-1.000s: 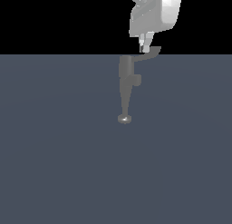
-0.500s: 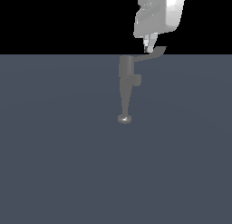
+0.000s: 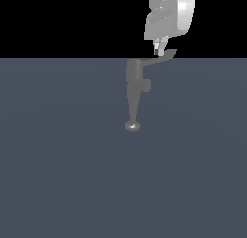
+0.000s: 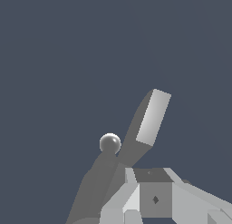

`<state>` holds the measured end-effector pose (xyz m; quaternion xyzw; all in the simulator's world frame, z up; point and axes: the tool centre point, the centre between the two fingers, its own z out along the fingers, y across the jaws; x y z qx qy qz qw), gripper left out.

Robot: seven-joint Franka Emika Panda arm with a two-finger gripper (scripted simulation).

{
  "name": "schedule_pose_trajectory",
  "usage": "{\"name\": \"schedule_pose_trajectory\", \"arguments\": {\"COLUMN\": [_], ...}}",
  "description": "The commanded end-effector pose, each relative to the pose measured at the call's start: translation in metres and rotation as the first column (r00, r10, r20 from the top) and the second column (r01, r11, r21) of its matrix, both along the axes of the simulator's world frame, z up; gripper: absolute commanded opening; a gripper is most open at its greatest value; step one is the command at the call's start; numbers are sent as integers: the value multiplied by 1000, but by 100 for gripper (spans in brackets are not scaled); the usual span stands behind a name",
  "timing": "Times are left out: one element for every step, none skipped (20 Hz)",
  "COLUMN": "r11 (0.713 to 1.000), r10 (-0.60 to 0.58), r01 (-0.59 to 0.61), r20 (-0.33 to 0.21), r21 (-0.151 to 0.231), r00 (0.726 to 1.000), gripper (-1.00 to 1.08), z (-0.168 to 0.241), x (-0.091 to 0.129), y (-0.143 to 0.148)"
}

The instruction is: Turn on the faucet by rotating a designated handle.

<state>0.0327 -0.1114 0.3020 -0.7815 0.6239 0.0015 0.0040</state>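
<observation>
Pincer (image 3: 159, 51): Panda gripper, pale housing, descending from 12 o'clock in the exterior view; fingertips touching or just above the handle (image 3: 161, 57); whether its jaws are parted or closed, cannot tell. Faucet (image 3: 133, 90): matte grey, upright near scene centre, cylindrical body with a stubby side knob (image 3: 146, 85) at 3 o'clock, thin stem, disc foot (image 3: 132, 126) on the grey floor (image 3: 58, 174). Handle: bent lever running from body top toward 2 o'clock, flat paddle tip (image 4: 153, 117) clear in the wrist view. Handling, as judged: rigid, light, smooth, probably pivoting stiffly; best pushed or held at the paddle, far from the pivot, where slipping off is the risk.
</observation>
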Motion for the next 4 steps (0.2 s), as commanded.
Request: {"name": "schedule_pose_trajectory", "arguments": {"r11": [999,999,999,999], "r10": [-43,-44,-45,-45], "r01": [43,44,45,45], "r20": [-2,-3,-3,-3], "r21": [-8,-8,-8,-8], "r00": [999,999,999,999], "gripper": [-100,-100,-100,-100], "z": [-3,-3,-3,-3], "x": [2,4,6,6], "y": [-32,-35,-37,-37]}}
